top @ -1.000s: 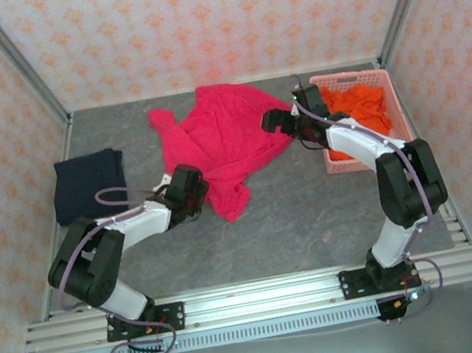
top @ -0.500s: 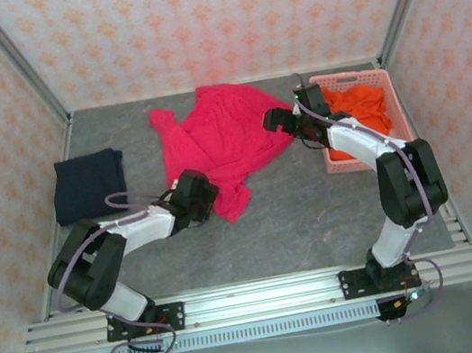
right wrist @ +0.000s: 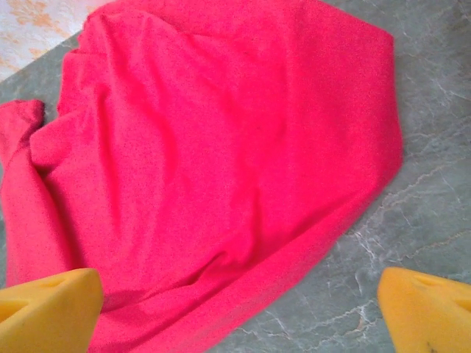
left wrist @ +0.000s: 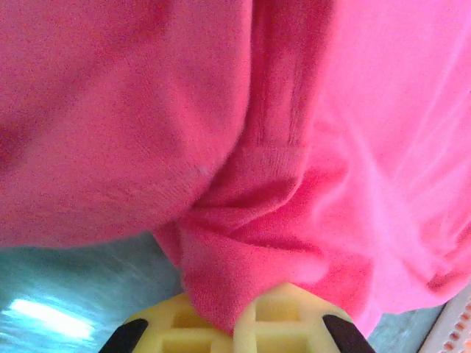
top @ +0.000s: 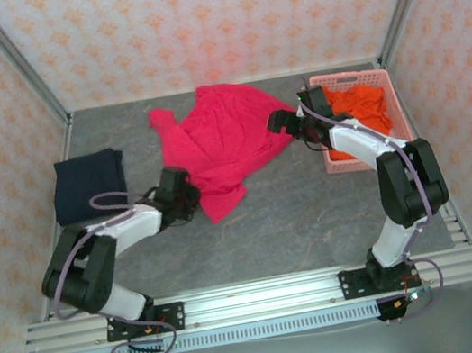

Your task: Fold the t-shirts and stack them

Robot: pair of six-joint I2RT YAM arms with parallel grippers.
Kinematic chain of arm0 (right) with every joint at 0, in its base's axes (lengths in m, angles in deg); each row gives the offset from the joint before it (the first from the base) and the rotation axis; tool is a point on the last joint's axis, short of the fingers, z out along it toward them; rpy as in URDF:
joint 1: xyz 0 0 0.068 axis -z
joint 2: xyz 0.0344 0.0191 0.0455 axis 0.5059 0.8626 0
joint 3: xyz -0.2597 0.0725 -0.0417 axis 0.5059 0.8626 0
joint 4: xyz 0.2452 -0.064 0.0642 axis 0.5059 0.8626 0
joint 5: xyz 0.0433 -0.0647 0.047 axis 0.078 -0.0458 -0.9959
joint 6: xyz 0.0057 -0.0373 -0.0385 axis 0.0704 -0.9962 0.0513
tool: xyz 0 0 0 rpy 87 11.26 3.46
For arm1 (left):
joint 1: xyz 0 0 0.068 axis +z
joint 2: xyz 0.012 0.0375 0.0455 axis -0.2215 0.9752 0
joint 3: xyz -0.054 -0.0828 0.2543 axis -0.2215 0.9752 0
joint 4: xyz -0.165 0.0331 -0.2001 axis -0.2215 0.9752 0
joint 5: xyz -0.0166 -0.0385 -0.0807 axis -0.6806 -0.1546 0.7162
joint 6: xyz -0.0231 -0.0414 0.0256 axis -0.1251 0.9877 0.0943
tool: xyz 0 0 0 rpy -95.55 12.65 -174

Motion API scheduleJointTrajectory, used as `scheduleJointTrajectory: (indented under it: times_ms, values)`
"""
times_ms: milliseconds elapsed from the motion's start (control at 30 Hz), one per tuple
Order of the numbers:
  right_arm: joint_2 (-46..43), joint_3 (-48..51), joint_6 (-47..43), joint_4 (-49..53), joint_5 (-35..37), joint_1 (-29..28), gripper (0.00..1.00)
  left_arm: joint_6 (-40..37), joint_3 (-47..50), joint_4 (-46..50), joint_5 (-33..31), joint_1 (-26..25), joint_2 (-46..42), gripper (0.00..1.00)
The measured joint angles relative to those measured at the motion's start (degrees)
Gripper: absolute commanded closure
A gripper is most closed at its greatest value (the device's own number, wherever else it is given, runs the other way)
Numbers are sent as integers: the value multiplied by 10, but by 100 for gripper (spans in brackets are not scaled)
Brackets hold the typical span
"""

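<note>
The crimson-pink t-shirt (top: 225, 137) lies crumpled on the grey table (top: 297, 211), spread across its back middle. My left gripper (top: 192, 199) is shut on the shirt's lower left edge; in the left wrist view the pink cloth (left wrist: 243, 220) is pinched between the yellow pads (left wrist: 287, 316). My right gripper (top: 274, 122) stands open over the shirt's right edge (right wrist: 221, 184), with its orange pads (right wrist: 48, 305) wide apart and nothing between them. The dark navy t-shirt (top: 88, 184) lies folded at the left. The bright orange t-shirt (top: 362, 113) sits bunched in the pink basket.
The pale pink lattice basket (top: 393, 108) stands at the right back, close to the right arm. Metal frame posts and patterned walls close in the table on three sides. Bare grey table lies in front of the shirts.
My left gripper has pulled the shirt's lower edge to the left. The right gripper has shifted slightly right over the shirt's edge.
</note>
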Motion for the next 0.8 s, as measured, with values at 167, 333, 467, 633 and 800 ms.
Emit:
scheduleJointTrajectory:
  times_ms: [167,333,467,633,800]
  values:
    - [0,15,9,1,-1,-1,12,-79,12,80,16,102,-119,100]
    - [13,30,29,-11,-4,-5,23,-130,12,132,33,148,-151,100]
    - [62,33,54,-35,-16,-7,34,-150,12,155,42,150,-146,100]
    - [116,33,72,-60,-37,-12,54,-158,12,160,50,151,-141,100]
    - [138,13,78,-67,-45,-11,89,-165,12,165,52,155,-142,100]
